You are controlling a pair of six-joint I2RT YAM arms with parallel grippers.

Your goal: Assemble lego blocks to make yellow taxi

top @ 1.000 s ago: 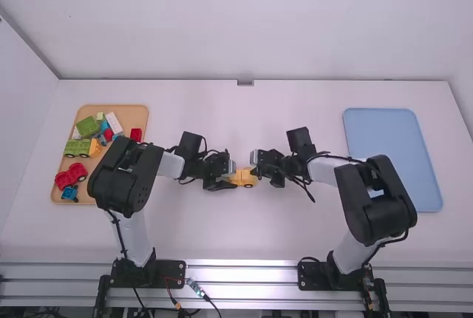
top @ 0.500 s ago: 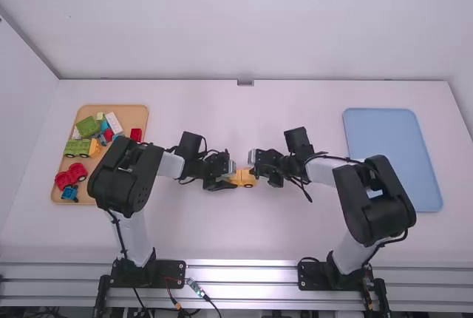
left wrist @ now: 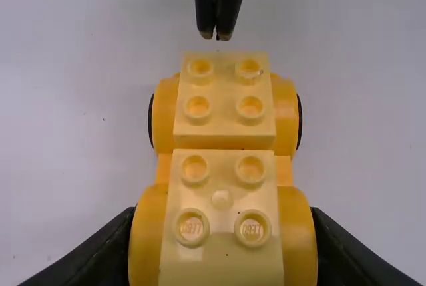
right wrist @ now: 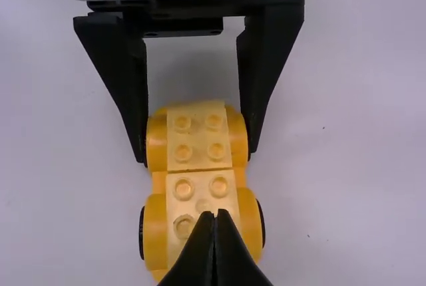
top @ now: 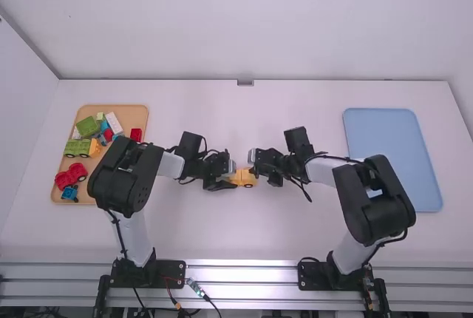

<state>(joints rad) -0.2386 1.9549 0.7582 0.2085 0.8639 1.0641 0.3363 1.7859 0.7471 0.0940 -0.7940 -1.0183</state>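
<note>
Several loose toy parts lie in a tan tray (top: 134,114), well out to the left of both pairs of jaws. In it are a green wheeled base (top: 77,148), a red wheeled base (top: 70,176) with a blue piece (top: 69,192) just beside it, a green block (top: 87,126), a white block (top: 114,123) and, near the tray's right side, a red block (top: 136,134).

Next comes the left gripper (top: 232,178), its jaws pinching the yellow car (top: 244,177) across the wheels at one end. The car sits on the white table (top: 244,233), its other end pointing away from those jaws toward the right pair. One pale block (right wrist: 198,137) tops the pinched end, between the left jaws; a second pale block (right wrist: 197,199) tops the free end, each with four studs.

At that free end is the right gripper (top: 254,173), jaws pressed together, tips near the car; I can't tell whether they touch it. Farther right, well apart from both sets of jaws, lies a blue tray (top: 392,155).
</note>
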